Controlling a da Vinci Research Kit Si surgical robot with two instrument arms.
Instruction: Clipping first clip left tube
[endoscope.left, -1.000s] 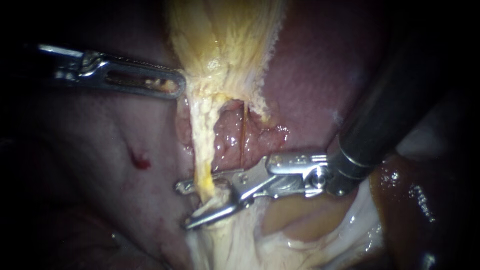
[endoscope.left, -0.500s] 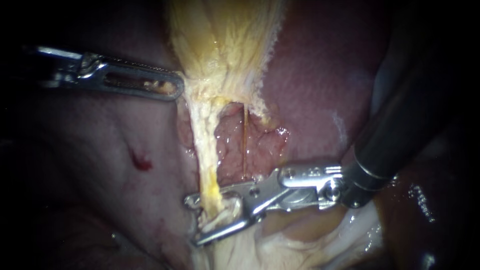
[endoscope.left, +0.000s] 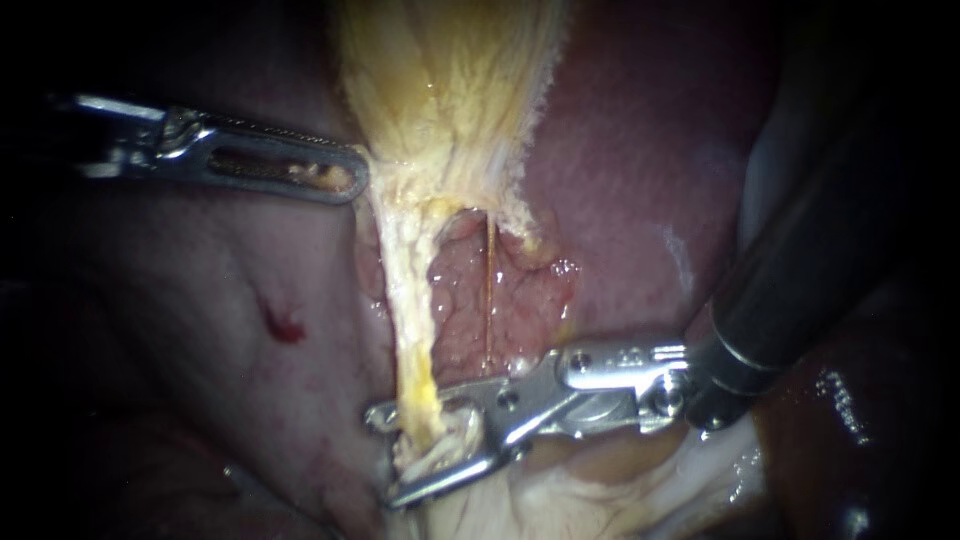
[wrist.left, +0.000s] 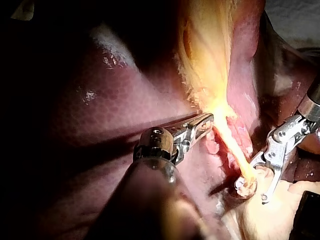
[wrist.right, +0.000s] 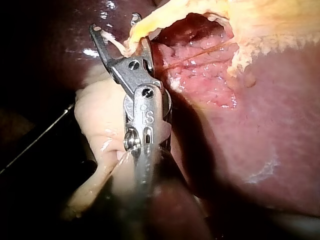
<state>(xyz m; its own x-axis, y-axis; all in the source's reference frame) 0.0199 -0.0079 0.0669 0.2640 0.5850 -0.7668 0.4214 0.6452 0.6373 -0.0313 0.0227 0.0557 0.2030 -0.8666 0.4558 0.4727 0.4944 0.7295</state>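
The yellow gallbladder (endoscope.left: 450, 90) narrows downward into a pale left tube (endoscope.left: 412, 320). A thin, thread-like right tube (endoscope.left: 489, 290) runs beside it over raw pink tissue. My left instrument (endoscope.left: 340, 178) lies shut on the gallbladder's edge where it narrows; the left wrist view shows that grip on the gallbladder (wrist.left: 205, 122). My right instrument (endoscope.left: 400, 455) has its jaws open astride the lower end of the left tube, one jaw on each side. The right wrist view shows the same straddle, right instrument (wrist.right: 117, 32) around the left tube (wrist.right: 145, 27).
Dark red liver (endoscope.left: 640, 180) surrounds the field, with a small red spot (endoscope.left: 283, 325) on its left part. Pale fatty tissue (endoscope.left: 560, 500) lies under the right instrument's jaws. Its dark shaft (endoscope.left: 820, 250) crosses the right side.
My right instrument has slid down and slightly right along the left tube, its jaws still open around it. The left instrument and the gallbladder have stayed put.
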